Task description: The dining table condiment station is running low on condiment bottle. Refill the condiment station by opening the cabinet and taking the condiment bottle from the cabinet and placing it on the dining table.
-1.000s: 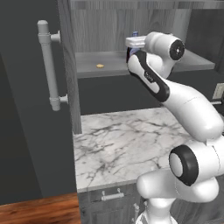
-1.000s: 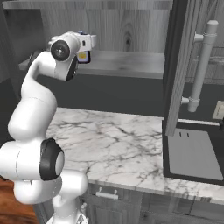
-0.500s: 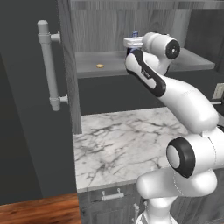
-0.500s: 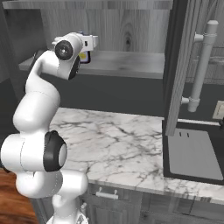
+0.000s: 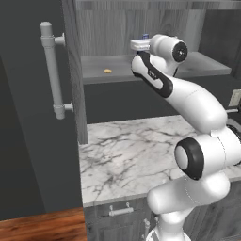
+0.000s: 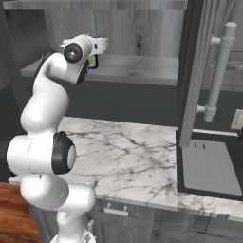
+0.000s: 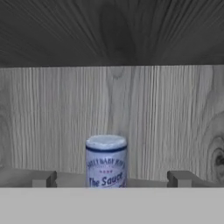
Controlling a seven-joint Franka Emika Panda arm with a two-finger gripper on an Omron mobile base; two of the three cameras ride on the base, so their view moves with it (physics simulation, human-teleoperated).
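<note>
**Op:** Cabinet step looks done. Grey wood-grain wall cabinet (image 5: 141, 28) has both panelled doors swung out, pale cylindrical bar handle (image 5: 52, 70) on the left one. I'm in the reach-for-bottle step now.

**Lead:** Gripper?

**Op:** Two-finger gripper (image 7: 112, 178) wide apart, nothing between the tips. Dark finger tips (image 7: 43, 179) straddle the bottle in the hand view, not touching it.

**Lead:** Bottle where?

**Op:** Condiment bottle (image 7: 106, 161) stands upright on the cabinet's flat grey shelf (image 5: 202, 66), clear of the wood-grain back wall. I see a pale bluish round cap and a printed label band; the body is hidden below. White arm blocks most of it from the base cameras.

**Lead:** Next?

**Op:** My call: ease forward until the bottle sits between the tips, then close. Wide smooth bottle could slip or tip.
</note>
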